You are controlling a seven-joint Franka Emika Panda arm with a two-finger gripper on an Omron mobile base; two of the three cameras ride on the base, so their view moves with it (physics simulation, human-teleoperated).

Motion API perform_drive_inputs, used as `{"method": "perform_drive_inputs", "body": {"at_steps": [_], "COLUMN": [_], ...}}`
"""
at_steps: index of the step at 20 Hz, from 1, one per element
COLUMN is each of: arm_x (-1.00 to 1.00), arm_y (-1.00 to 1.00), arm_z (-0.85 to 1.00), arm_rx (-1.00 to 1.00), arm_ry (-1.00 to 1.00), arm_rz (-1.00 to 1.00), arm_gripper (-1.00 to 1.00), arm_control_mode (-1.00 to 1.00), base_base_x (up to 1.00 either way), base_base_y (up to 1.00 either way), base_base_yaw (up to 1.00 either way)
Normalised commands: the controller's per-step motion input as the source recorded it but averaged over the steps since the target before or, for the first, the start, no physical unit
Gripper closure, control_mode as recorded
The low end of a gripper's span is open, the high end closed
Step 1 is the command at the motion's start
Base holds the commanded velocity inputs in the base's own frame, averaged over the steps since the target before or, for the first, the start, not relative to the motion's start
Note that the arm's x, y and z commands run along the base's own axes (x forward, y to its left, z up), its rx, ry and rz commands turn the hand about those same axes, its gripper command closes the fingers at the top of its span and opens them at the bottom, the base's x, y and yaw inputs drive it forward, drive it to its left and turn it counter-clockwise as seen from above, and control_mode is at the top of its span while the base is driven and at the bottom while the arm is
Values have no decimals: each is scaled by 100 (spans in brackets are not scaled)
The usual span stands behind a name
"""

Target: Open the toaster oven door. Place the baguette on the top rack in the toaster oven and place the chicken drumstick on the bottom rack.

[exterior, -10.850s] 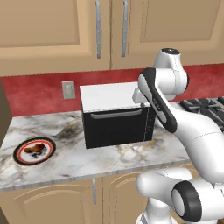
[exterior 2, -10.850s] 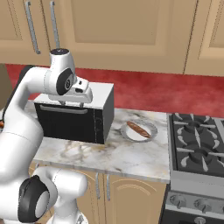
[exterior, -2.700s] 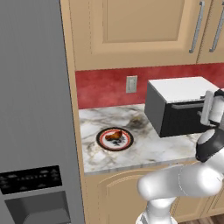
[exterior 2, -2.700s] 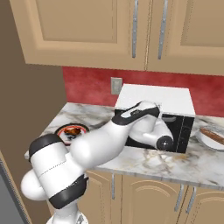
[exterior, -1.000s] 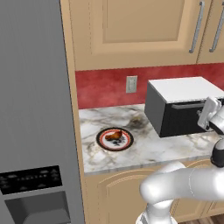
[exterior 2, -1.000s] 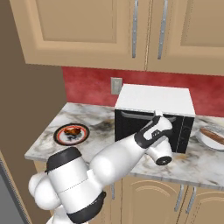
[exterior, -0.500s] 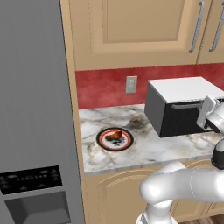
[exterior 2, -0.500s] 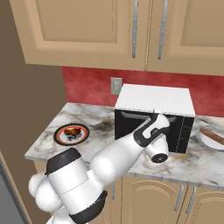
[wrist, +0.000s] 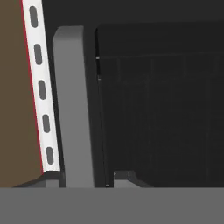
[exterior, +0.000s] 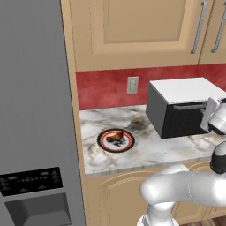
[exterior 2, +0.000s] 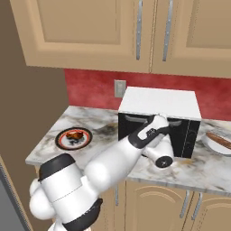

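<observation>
Fig.: door-opening step, gripper at the handle. The toaster oven point(exterior: 183, 106), black w/ flat white top, sits on the marble tabletop point(exterior: 145, 152), right of the grey fridge point(exterior: 35, 106) and below the wood cabinets point(exterior 2: 113, 31). The toaster oven door point(exterior 2: 180, 133) looks shut, upright on the oven front.

Key relation: the door's handle point(wrist: 73, 109), a grey bar, runs horizontally along the door's upper edge in the base views; in the hand view it appears as a vertical grey strip, so the hand is rolled a quarter turn w.r.t. the room. The bar's long axis thus crosses the gap between the fingers point(wrist: 127, 177), whose dark tips rise at the view's bottom edge, one on each side of the bar. The gripper point(exterior 2: 157, 121) sits at the handle near the middle of the door's upper edge in the right base view; in the left base view it point(exterior: 211, 115) meets the front at the oven's right end.

Finger state: open around the handle; the tips flank the bar with a gap still showing, so it isn't gripped yet.

Judgement: w/ the bar between the fingers, the next move should be to close on it, then a pull toward the robot and down, assuming a bottom hinge.

Other task items: chicken drumstick point(exterior: 115, 137) on a dark red-rimmed plate point(exterior: 106, 145), left of the oven, well apart from it. Baguette point(exterior 2: 222, 141) on a second plate point(exterior 2: 208, 143), right of the oven. Racks inside only dimly visible behind the dark door.
</observation>
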Motion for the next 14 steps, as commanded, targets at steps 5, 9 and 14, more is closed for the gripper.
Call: {"method": "perform_drive_inputs", "body": {"at_steps": [5, 9, 14], "arm_x": [-19, 14, 13], "arm_y": [26, 19, 35], "arm_z": [-26, -18, -50], "arm_rx": [5, 8, 9], "arm_ry": [19, 18, 24], "arm_rz": [0, 0, 0], "arm_gripper": [100, 100, 100], "arm_control_mode": [-100, -100, -100], "base_base_x": [0, 0, 0], "base_base_y": [0, 0, 0], "base_base_yaw": [0, 0, 0]}}
